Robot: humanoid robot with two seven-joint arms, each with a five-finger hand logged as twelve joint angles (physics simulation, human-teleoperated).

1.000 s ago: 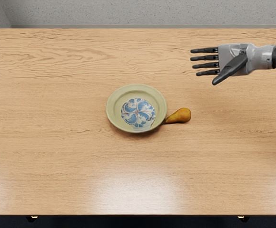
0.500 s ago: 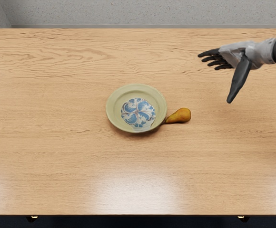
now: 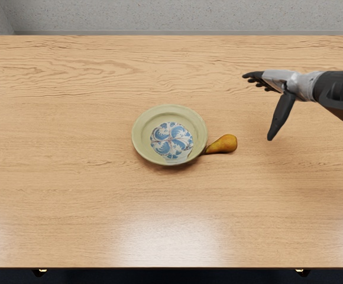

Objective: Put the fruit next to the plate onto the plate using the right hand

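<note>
A wooden table (image 3: 71, 195) is seen spread across the whole view. Near its middle a round plate (image 3: 137, 134) is set, pale green at the rim and patterned in blue and white in its well. Just to the right of the plate a small orange-brown pear (image 3: 223, 143) is laid on its side on the tabletop, not on the plate. Its narrow stem end is turned toward the plate and is either touching the rim or just short of it; which of the two cannot be told. Farther to the right of the plate, and somewhat behind it, the right hand (image 3: 282, 81) is held above the table, its arm entering from the right edge. The hand is shown wide open: the dark fingers (image 3: 254, 76) are stretched out toward the left, and the thumb (image 3: 278, 118) is pointed down toward the tabletop. Nothing is grasped by it, and it is placed well apart from the pear.
</note>
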